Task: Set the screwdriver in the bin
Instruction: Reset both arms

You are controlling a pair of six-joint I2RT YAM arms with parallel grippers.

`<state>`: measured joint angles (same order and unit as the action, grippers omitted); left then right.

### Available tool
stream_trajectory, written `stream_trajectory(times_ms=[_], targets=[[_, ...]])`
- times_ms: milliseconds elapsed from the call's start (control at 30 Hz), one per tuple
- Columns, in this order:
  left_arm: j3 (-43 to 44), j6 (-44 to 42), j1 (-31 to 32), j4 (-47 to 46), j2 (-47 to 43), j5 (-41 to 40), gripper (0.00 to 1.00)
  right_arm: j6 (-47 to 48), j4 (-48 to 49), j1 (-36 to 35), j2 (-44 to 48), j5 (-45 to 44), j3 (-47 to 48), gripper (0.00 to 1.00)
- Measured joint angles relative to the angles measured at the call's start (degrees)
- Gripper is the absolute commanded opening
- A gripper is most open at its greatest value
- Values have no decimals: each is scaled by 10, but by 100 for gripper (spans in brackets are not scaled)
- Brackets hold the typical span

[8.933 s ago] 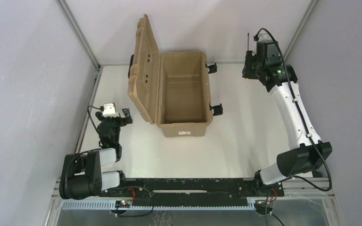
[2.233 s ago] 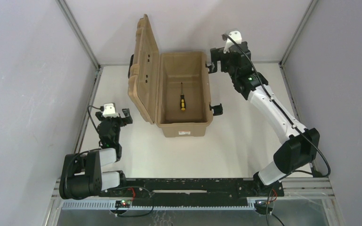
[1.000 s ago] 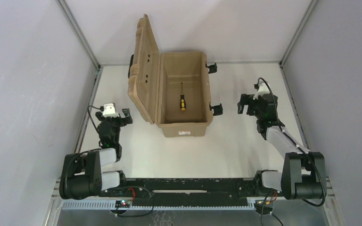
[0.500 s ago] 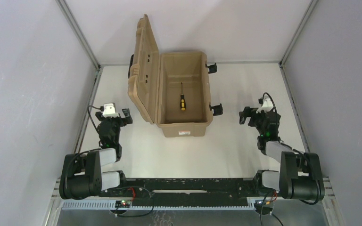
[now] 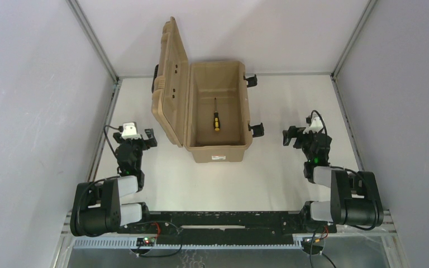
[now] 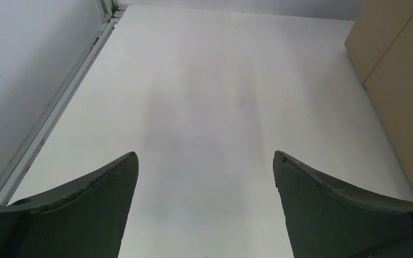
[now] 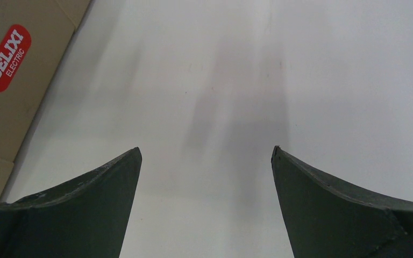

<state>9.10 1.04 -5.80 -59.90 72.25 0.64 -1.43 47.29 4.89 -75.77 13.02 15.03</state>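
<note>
The right hand (image 7: 206,150) held its dark fingers (image 7: 75,215) wide apart along the bottom edge, above the white desk (image 7: 301,64). The tan bin (image 7: 0,129), bearing a red label (image 7: 6,58), filled the upper left.

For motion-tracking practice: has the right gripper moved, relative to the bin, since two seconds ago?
Yes. The right gripper drew back from the bin's far right corner toward the arm bases, now beside its near end.

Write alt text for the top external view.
A yellow-and-black screwdriver lies on the floor of an open tan bin, its lid swung open to the left, on a white table. Both arms sit folded at the near edge, left gripper and right gripper empty, either side of the bin.
</note>
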Motion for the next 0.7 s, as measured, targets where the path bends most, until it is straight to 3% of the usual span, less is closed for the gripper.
stream_trajectory(times_ms=[700], targets=[[0, 0, 0, 0, 0, 0, 100, 1, 44, -17, -12, -36, -3, 100]])
